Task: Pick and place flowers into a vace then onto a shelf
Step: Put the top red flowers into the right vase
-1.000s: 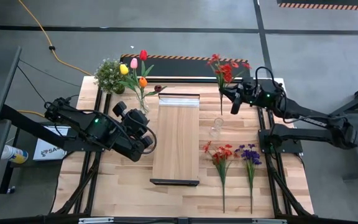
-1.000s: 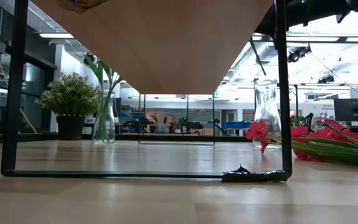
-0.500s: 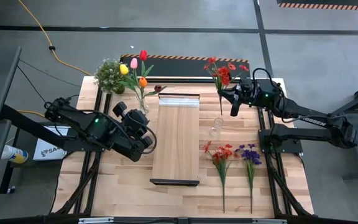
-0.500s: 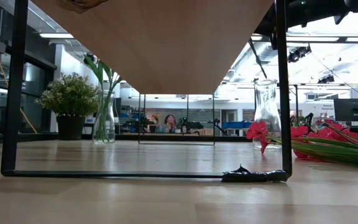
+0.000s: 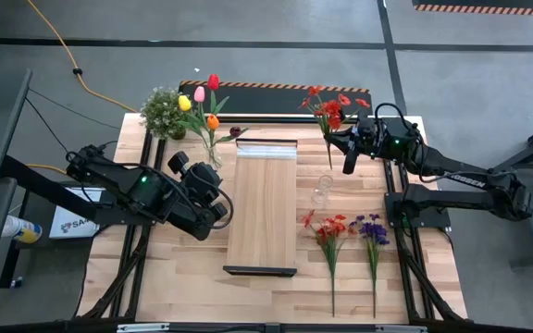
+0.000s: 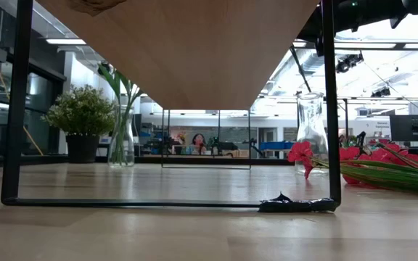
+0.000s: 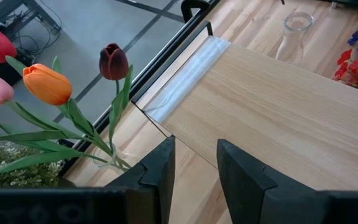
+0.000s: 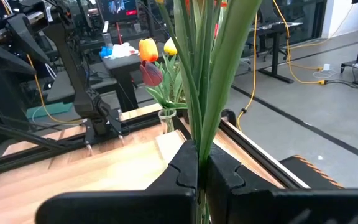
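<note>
My right gripper (image 5: 345, 150) is shut on a red-petalled spray (image 5: 330, 104) above the table's far right part, just beyond the empty glass vase (image 5: 322, 191) (image 6: 312, 130). My left gripper (image 7: 194, 167) hangs open over the shelf's (image 5: 262, 203) left edge, near the vase of tulips (image 5: 209, 125) (image 7: 55, 87), and touches nothing. That vase stands on the table by the shelf's far left corner. A second red spray (image 5: 328, 231) and a purple cluster (image 5: 372, 231) lie flat on the table's right side. My right gripper pinches the spray's bundle of green stems (image 8: 199, 134) between its two fingers (image 8: 182, 171), which lie across the stems, coming level from the table's right. The spray is lifted clear, blooms toward the far edge and its lower stem end (image 5: 329, 166) free near the empty vase.
A bushy potted plant (image 5: 163, 111) (image 6: 83, 116) stands at the far left corner. The shelf stands on black legs (image 6: 17, 101) in the table's middle. A black-and-orange striped strip (image 5: 266, 88) runs along the far edge. Bare planks lie near the front edge.
My right gripper has turned the red spray a little, almost in place, and the blooms have shifted slightly with it. The left arm has kept still.
</note>
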You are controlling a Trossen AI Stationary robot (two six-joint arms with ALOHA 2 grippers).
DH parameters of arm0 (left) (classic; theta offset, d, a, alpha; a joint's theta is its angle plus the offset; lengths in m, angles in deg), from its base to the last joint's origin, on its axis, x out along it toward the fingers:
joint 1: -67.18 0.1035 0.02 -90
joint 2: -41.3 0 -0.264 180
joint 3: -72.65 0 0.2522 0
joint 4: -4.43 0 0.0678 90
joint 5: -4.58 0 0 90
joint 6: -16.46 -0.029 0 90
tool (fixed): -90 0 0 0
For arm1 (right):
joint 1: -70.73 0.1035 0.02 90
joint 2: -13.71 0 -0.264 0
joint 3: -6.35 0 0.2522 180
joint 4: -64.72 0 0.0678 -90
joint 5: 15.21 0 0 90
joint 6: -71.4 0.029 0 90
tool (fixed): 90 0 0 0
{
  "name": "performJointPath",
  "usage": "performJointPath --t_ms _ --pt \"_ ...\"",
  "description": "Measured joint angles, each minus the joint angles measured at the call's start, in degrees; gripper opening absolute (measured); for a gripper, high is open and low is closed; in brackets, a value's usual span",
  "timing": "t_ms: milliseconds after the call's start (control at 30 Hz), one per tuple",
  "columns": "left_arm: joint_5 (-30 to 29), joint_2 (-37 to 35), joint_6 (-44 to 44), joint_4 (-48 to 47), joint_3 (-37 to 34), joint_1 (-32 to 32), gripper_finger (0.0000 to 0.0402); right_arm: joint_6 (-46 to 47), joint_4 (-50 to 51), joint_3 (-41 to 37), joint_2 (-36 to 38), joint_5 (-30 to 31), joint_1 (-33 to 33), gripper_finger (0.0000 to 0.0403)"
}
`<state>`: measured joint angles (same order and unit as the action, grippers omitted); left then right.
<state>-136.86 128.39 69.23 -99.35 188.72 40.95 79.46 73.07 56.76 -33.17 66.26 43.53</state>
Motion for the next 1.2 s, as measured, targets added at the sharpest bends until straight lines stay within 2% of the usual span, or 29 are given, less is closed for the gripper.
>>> performJointPath --t_ms 400,1200 --pt "-0.02 0.00 0.00 0.00 0.00 0.00 0.0152 -4.03 0.02 0.00 0.01 -0.06 -0.17 0.0000" --pt "0.52 0.00 0.00 0.00 0.00 0.00 0.0152 -3.88 0.91 -0.02 0.03 -1.50 0.84 0.0000"
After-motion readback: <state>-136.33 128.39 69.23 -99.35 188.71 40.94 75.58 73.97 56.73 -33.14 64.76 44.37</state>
